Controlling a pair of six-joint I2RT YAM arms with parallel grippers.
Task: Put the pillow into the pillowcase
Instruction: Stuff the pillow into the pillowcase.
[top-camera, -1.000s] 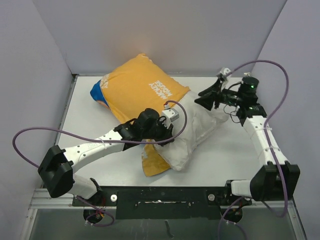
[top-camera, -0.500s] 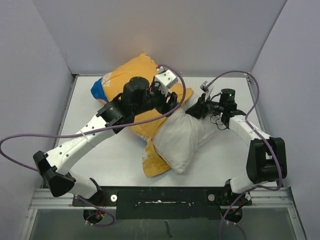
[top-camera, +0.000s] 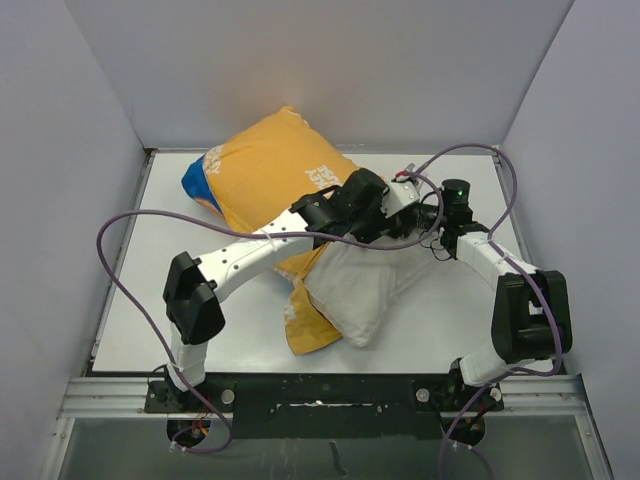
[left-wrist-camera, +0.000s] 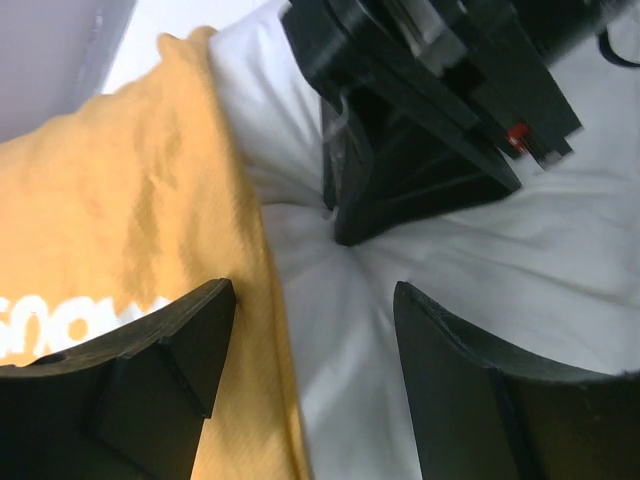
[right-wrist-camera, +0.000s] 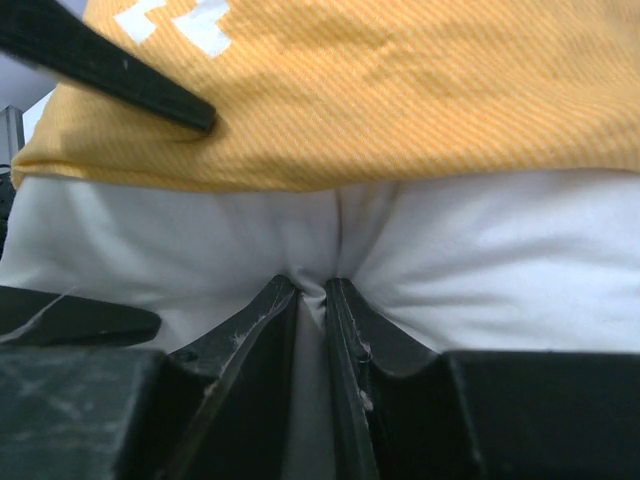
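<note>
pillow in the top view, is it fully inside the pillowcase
No, a large white part of the pillow sticks out of the yellow pillowcase.

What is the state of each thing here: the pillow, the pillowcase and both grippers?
pillow: partly inside the pillowcase, white end sticking out.
pillowcase: yellow side up, lying flat, mouth around the pillow.
left gripper: open, above the pillowcase edge, holding nothing.
right gripper: shut on a pinched fold of the pillow.
</note>
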